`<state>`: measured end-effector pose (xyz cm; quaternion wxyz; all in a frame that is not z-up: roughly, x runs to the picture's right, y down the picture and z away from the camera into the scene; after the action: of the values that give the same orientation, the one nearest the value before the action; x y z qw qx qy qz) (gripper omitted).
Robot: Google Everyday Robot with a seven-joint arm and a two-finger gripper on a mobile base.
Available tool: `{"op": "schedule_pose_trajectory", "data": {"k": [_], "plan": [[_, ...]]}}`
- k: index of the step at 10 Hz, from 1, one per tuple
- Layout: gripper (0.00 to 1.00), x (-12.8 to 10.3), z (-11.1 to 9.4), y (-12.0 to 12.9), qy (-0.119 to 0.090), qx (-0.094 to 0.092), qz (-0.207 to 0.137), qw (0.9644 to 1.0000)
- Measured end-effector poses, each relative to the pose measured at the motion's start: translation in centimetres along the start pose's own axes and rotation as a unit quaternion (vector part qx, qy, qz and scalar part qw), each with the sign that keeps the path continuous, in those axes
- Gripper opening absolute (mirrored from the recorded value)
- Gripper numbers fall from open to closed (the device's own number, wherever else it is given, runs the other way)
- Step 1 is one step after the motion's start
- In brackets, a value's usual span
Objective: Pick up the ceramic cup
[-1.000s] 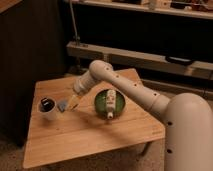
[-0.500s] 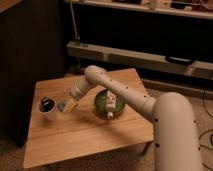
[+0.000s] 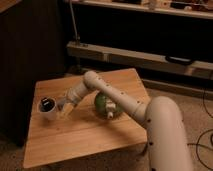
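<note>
The ceramic cup is small, white and round with a dark interior. It stands on the left part of the wooden table. My gripper is at the end of the white arm, which reaches leftward across the table. The gripper sits right next to the cup's right side. The wide green bowl stands behind the arm near the table's middle, with a small white object at its front edge.
A dark cabinet stands behind the table on the left. A metal shelf rail runs along the back. The table's left edge is close to the cup. Cables lie on the floor at the right.
The arm has reached further left and the gripper has closed in on the cup's right side. The cup and bowl have not moved.
</note>
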<state>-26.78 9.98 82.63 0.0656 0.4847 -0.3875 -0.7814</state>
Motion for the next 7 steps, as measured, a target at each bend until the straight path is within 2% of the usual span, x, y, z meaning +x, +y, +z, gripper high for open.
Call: {"op": "schedule_pose_trajectory", "data": {"k": [7], "plan": [[0.80, 0.3, 3.1, 1.2, 0.042, 0.028, -0.007, 0.9987]]}}
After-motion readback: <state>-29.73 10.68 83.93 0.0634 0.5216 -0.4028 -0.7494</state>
